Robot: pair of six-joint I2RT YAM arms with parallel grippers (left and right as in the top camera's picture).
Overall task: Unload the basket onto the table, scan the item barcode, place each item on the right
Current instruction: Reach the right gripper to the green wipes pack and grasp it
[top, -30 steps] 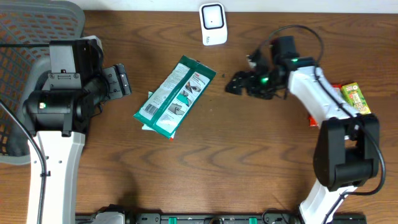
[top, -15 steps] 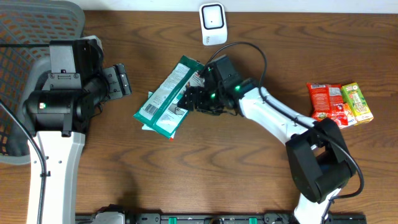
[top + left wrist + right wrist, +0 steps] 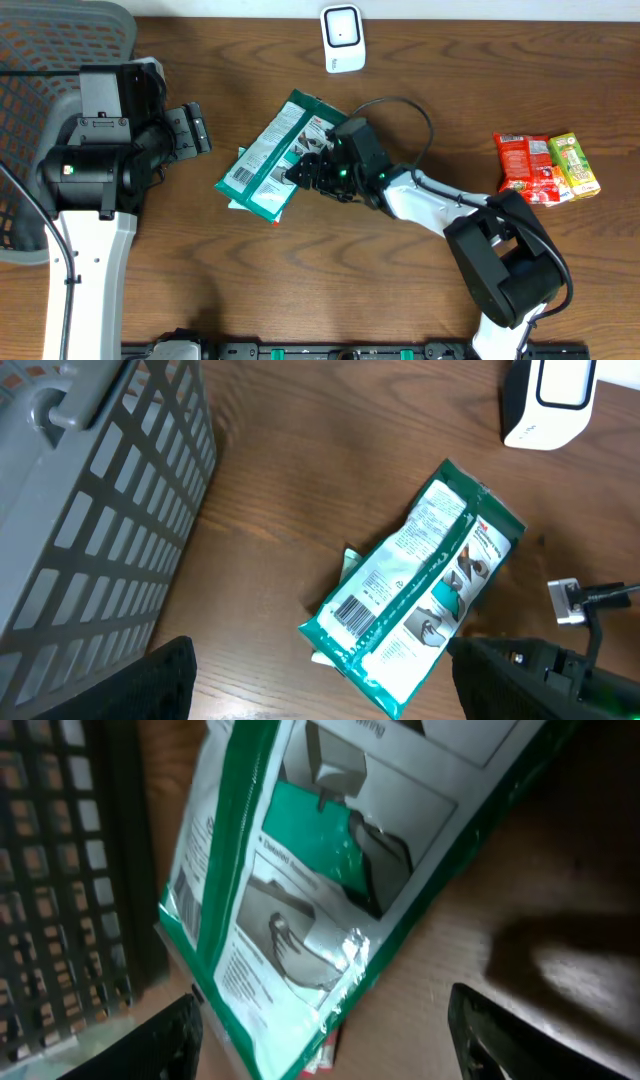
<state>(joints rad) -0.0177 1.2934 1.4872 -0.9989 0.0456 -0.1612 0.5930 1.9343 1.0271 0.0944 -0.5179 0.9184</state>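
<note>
A green and white packet (image 3: 278, 152) lies flat at the table's middle, its barcode (image 3: 238, 178) at the lower-left end. The white scanner (image 3: 343, 38) stands at the back edge. My right gripper (image 3: 305, 168) hovers low over the packet's right edge, open. In the right wrist view the packet (image 3: 300, 890) fills the frame and its lower edge reaches between the wide-apart fingers (image 3: 150, 1045); nothing is gripped. My left gripper (image 3: 195, 130) is open, left of the packet and apart from it. The left wrist view shows the packet (image 3: 420, 590), its barcode (image 3: 358, 608) and the scanner (image 3: 550, 400).
A grey mesh basket (image 3: 40, 60) fills the far left, close behind my left arm. A red snack pack (image 3: 528, 168) and a green one (image 3: 573, 165) lie at the right. Something pale with a red bit (image 3: 275, 216) pokes out under the packet.
My right arm has swept left from near the scanner to the packet's right edge, and its jaws have narrowed a little. The left arm and the packet have not moved.
</note>
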